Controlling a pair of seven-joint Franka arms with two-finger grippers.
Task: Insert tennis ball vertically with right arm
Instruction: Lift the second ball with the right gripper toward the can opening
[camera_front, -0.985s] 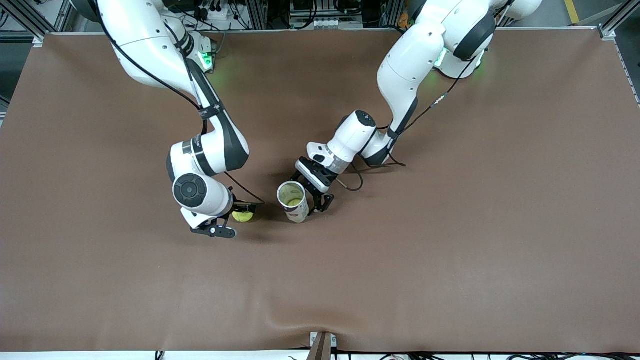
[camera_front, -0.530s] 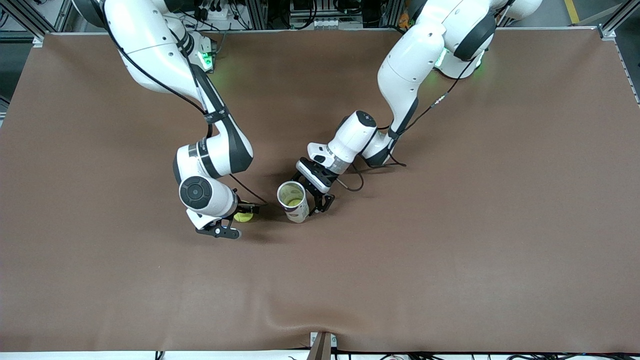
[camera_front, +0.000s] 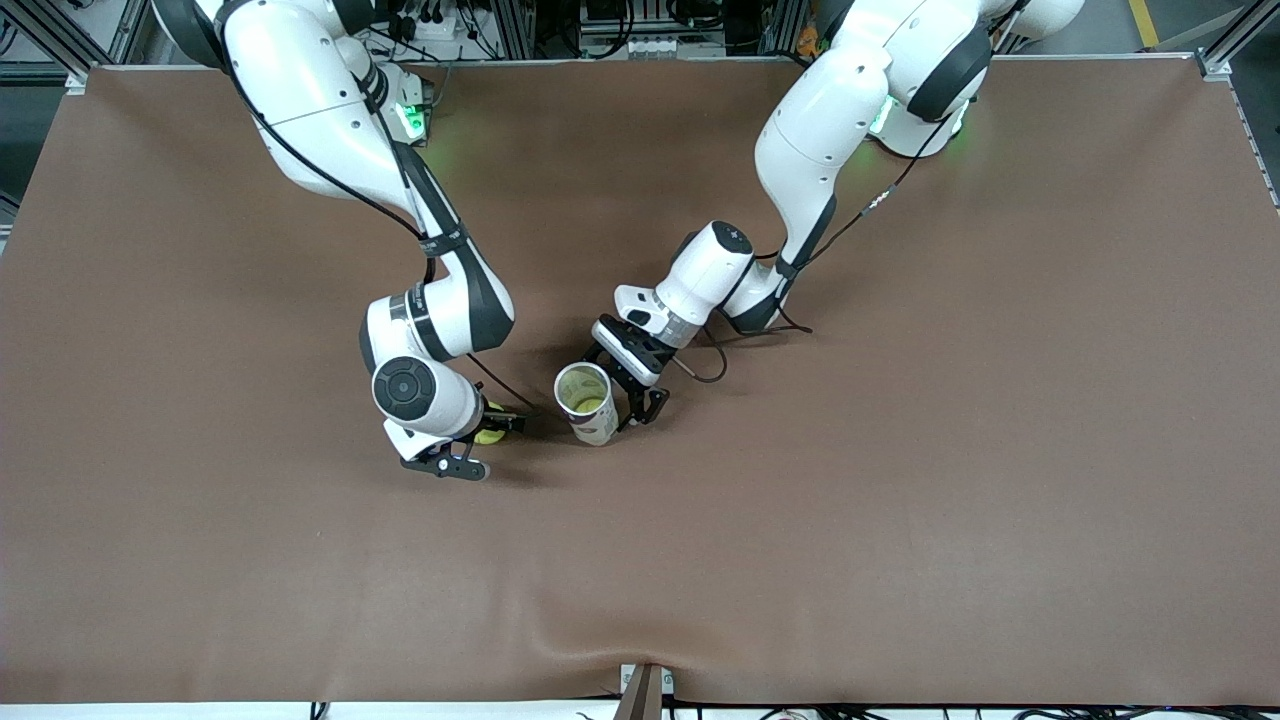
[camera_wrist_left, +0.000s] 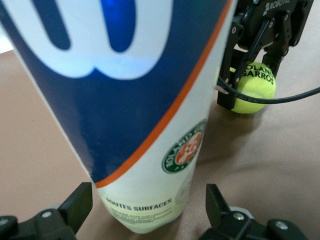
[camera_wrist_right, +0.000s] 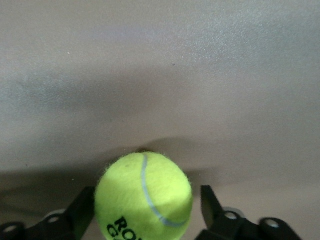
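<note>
Tennis ball (camera_front: 490, 435): yellow-green, resting on the brown table (camera_front: 900, 520), nearer the front camera than the can and toward the right arm's end of it, just beside the can but not touching

Right gripper (camera_front: 478, 445): down at table level and straddling the ball; whether it has clamped or merely brackets the ball cannot be told from these views

Can (camera_front: 588, 405): tall ball tube, blue and white with an orange stripe, standing upright on its base, mouth open upward, something yellow-green showing inside

Left gripper (camera_wrist_left: 145, 205): at the can's foot, released, one jaw on each side with a gap showing to the wall; bracing position, not a clamp; this arm waits

Step in hand, by judgement: securing the ball. Advice: close squarely across the ball's widest part, since felt gives and a grip low on the curve may squeeze it out. Lift straight up clear of the rim, centre over the mouth, then lower vertically. The fit looks snug, so an off-centre descent risks tipping the can
</note>
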